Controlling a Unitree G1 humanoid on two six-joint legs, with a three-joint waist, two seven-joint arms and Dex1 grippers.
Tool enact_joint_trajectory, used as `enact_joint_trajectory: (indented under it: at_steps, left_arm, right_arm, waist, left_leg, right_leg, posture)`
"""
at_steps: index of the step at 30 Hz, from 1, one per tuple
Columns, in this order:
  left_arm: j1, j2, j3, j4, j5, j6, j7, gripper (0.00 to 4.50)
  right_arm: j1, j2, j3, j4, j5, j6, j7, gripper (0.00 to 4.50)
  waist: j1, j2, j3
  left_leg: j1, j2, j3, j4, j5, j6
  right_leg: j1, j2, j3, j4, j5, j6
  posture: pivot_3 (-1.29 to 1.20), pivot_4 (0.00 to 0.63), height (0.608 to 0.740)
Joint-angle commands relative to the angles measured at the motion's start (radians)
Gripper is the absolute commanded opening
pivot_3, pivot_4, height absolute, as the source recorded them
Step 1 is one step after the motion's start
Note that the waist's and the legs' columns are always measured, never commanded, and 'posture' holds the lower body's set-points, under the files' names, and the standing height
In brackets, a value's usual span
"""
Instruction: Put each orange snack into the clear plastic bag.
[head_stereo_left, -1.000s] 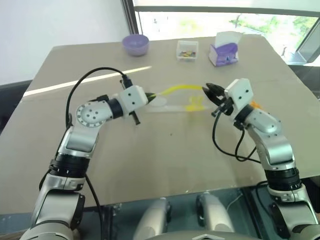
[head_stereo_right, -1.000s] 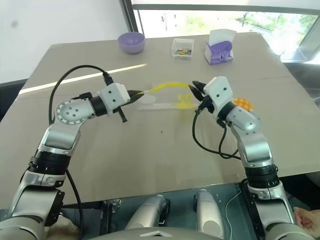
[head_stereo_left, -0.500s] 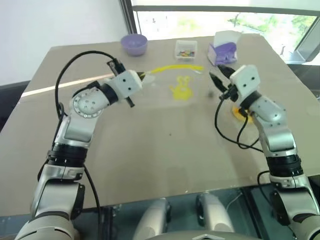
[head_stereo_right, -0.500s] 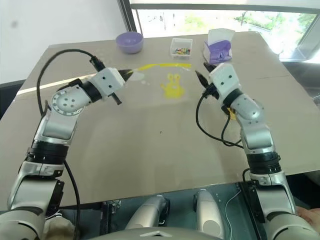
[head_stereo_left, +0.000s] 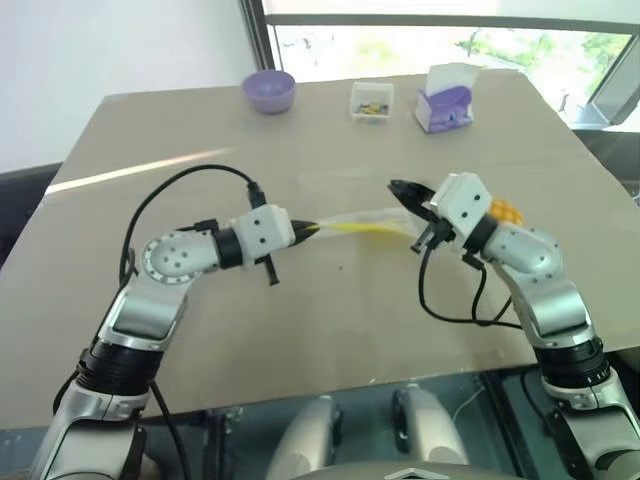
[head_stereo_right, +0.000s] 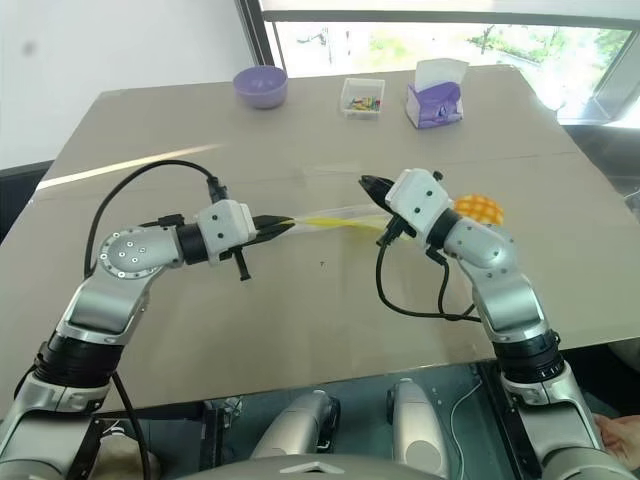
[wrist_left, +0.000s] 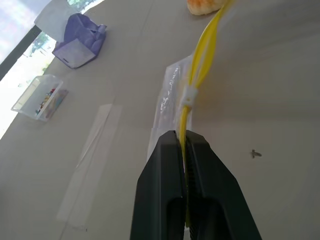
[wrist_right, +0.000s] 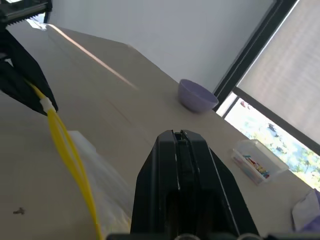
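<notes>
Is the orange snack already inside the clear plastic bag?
No, the orange snack lies on the table behind the right arm, apart from the clear plastic bag.

Bright daylight from the window (head_stereo_left: 440, 35) behind.

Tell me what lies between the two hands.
The clear plastic bag with its yellow seal strip stretches from the left hand toward the right hand, seen in both eye views.

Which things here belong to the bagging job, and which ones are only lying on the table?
Job: clear plastic bag, held by the left gripper; right gripper; orange snack.
Lying about: purple bowl, small clear box, purple tissue pack.
</notes>
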Motion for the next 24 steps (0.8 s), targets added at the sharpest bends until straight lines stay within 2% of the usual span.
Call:
enact_joint_trajectory:
  at_steps: [1,9,16,24]
  left_arm:
    - [-0.026,0.008,0.020,-0.041,-0.016,0.019,-0.013,0.00]
    - [-0.048,-0.010,-0.004,-0.038,0.012,0.019,-0.013,0.00]
    - [-0.049,-0.037,-0.016,-0.043,0.028,0.015,-0.003,0.00]
    - [-0.040,-0.039,-0.016,-0.051,0.029,0.002,-0.003,0.00]
  right_arm:
    - [0.011,-0.016,0.014,-0.077,0.025,0.031,0.037,0.06]
    - [0.014,-0.044,0.071,-0.106,-0.002,0.068,0.079,0.06]
    - [0.000,-0.021,0.137,-0.023,-0.070,0.028,0.066,0.06]
    - [-0.004,0.021,0.144,0.022,-0.086,0.021,0.053,0.06]
  waist:
    - [0.001,0.000,0.000]
    - [0.002,0.000,0.000]
    - [0.003,0.000,0.000]
    - [0.003,0.000,0.000]
  left_leg:
    - [0.000,0.000,0.000,0.000,0.000,0.000]
    - [-0.001,0.000,0.000,0.000,0.001,-0.002]
    - [-0.001,0.000,0.000,0.000,0.001,-0.002]
    - [-0.001,0.000,0.000,0.000,0.002,-0.003]
  right_leg:
    - [0.000,0.000,0.000,0.000,0.000,0.000]
    - [-0.001,0.000,0.000,-0.002,0.000,0.000]
    - [0.000,0.000,0.000,-0.002,0.000,0.000]
    - [-0.001,0.000,0.000,-0.002,0.000,0.000]
  posture:
    - [0.00,0.150,0.740]
    - [0.00,0.150,0.740]
    - [0.00,0.150,0.740]
    - [0.00,0.150,0.740]
